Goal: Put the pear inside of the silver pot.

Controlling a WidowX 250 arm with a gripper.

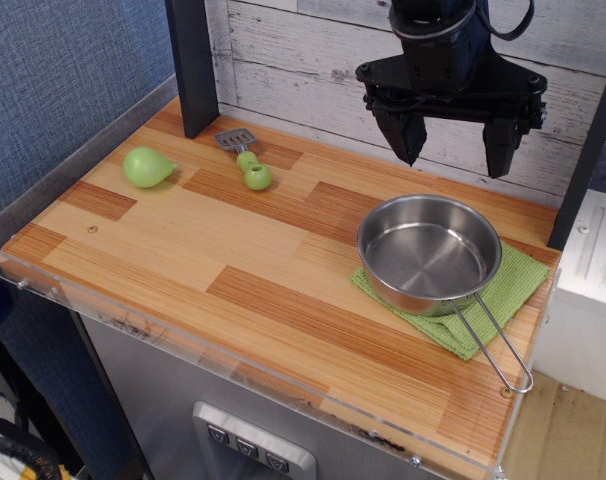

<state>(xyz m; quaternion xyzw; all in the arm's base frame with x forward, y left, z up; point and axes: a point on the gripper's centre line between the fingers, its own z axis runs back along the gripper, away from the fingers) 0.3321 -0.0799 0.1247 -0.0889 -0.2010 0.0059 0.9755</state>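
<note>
Pear (148,167) lying at the far left of the wooden worktop (233,270), pointed end toward the right, well apart from the pot (429,253). Pot empty, sitting on a green cloth (508,290) at the right, wire handle toward the near edge. Pincer (455,150) hanging above the pot's far side, 2 fingers spread apart, holding nothing; spatula (245,156) near the pear.

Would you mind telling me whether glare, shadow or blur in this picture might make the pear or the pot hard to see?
In the observation.image view, the silver pot shows bright reflections on its rim and inner wall, yet its outline stays clear; the pear is evenly lit with a soft highlight; the open pincer looks dark against the pale wall; nothing looks noticeably blurred.
</note>
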